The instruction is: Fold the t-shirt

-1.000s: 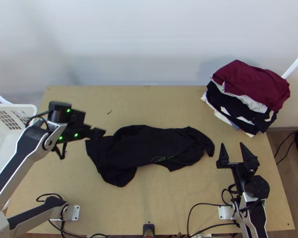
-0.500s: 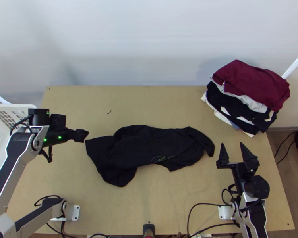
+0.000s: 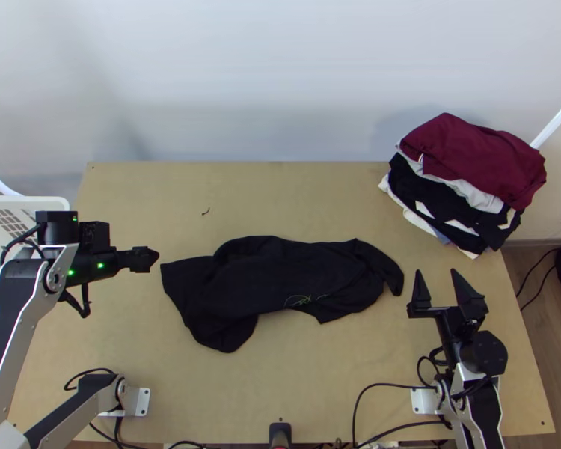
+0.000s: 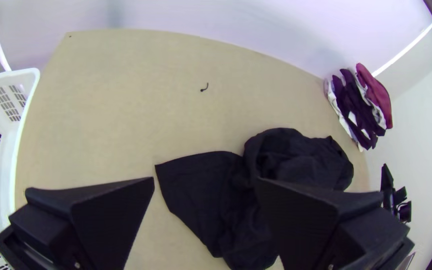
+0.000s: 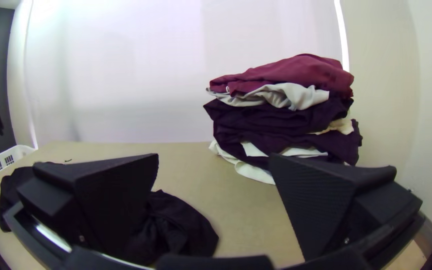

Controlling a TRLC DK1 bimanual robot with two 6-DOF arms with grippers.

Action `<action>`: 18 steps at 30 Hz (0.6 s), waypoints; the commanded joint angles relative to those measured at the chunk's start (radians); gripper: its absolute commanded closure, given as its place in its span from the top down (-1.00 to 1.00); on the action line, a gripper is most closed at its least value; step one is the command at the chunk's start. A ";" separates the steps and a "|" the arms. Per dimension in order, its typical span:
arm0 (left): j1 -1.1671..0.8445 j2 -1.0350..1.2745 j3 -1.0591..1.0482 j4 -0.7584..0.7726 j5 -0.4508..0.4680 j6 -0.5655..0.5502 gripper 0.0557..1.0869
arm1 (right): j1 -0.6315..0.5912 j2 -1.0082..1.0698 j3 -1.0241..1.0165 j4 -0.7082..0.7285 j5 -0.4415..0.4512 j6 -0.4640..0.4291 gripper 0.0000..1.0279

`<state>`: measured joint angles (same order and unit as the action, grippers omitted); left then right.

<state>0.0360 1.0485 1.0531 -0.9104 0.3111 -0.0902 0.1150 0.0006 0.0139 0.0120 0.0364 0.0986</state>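
Note:
My left gripper [image 3: 152, 258] hangs beyond the shirt's left end in the top view, holding nothing. In its wrist view the left gripper [image 4: 205, 187] stands open, fingers wide apart. The black t-shirt [image 3: 280, 277] lies bunched lengthwise across the middle of the table, wrinkled, with a flatter flap at its left and a thin green print near its lower edge. My right gripper [image 3: 439, 288] stands open and empty just right of the shirt's right end. In its own wrist view the right gripper [image 5: 215, 190] has a wide gap, with dark shirt cloth [image 5: 176, 225] behind one finger.
A stack of folded clothes [image 3: 471, 161], maroon on top, sits at the table's back right. The white basket [image 3: 28, 203] stands at the left edge. A small dark bit [image 3: 206, 212] lies behind the shirt. Bare table surrounds the shirt, and cables run along the near edge.
The left arm has drawn back to the left, from over the shirt's left end to beside it. The shirt and the right arm have stayed as they were.

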 commanded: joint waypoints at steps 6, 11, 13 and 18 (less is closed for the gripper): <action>0.033 0.047 0.030 0.024 -0.001 -0.100 0.90 | 0.045 -0.001 -0.005 -0.029 -0.009 0.030 0.93; 0.033 0.059 0.038 0.048 -0.009 -0.141 0.90 | -0.012 -0.002 -0.005 -0.027 -0.009 0.024 0.93; 0.035 0.062 0.038 0.053 -0.010 -0.151 0.90 | -0.014 -0.005 -0.002 -0.024 -0.013 0.018 0.93; 0.048 0.061 0.028 0.056 -0.026 -0.160 0.90 | 0.101 0.029 0.067 -0.043 -0.015 -0.065 0.93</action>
<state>0.0700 1.1007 1.0626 -0.8650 0.2916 -0.2283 0.1673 0.0025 0.0277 -0.0143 0.0250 0.0666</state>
